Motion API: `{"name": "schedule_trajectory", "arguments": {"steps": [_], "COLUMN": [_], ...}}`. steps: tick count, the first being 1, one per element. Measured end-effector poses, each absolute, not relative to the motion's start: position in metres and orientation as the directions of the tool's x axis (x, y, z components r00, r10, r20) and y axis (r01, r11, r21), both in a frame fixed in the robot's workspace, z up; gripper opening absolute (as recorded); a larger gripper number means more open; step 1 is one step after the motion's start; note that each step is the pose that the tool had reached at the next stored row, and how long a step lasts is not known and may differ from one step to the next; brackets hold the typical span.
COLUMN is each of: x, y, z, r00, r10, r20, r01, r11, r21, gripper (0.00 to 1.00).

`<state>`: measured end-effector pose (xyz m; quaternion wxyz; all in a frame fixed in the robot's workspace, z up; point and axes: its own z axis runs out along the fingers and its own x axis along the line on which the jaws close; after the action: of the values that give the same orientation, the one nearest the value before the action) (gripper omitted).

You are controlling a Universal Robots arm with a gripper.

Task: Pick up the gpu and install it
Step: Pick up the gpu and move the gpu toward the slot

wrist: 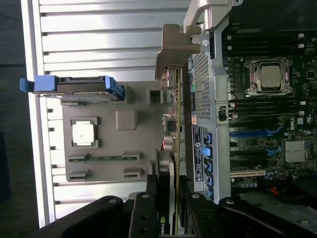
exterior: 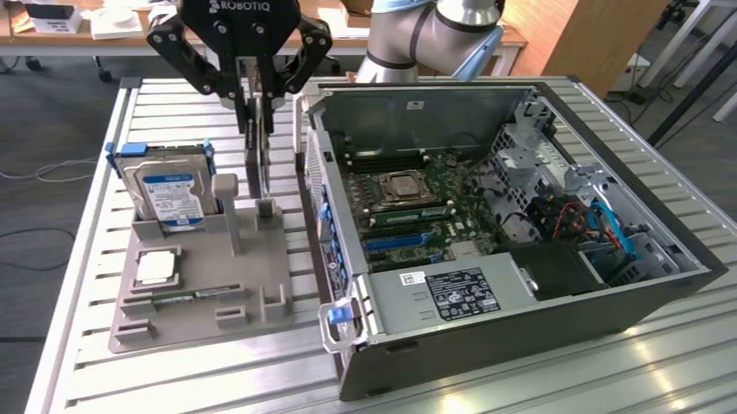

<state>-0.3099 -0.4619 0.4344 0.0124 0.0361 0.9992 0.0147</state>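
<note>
Exterior view: shows a black, jointed hand (exterior: 261,116) clenched from above on the gpu (exterior: 262,159), a thin dark card held upright on its edge over the slotted posts of a matte grey moulded tray (exterior: 196,293). Cannot tell whether the card touches those posts. At the tray's far corner, a boxy silver hard drive (exterior: 171,194) with a blue-white label and blue plastic rails. On the tray nearer the camera, a square metal-capped processor chip (exterior: 155,269) and a slim green memory stick (exterior: 173,297) standing on its long edge. Just beside the tray, on the exterior view's right, an open dark steel computer case (exterior: 519,336), all on a ribbed aluminium tabletop (exterior: 173,379).

Wrist view: looks along the gpu (wrist: 177,114) edge-on, pinched between the black fingers (wrist: 162,173), with its silvery-beige bracket (wrist: 173,47) at the far end, between tray (wrist: 129,163) and case.
</note>
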Motion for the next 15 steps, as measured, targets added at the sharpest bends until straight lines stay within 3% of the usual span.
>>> {"name": "schedule_trajectory", "arguments": {"steps": [15], "x": [-0.310], "y": [-0.462], "z": [0.448], "r00": [-0.997], "r10": [0.073], "r20": [-0.024], "r01": [0.072], "r11": [0.997], "r21": [0.030], "gripper": [0.27]}}
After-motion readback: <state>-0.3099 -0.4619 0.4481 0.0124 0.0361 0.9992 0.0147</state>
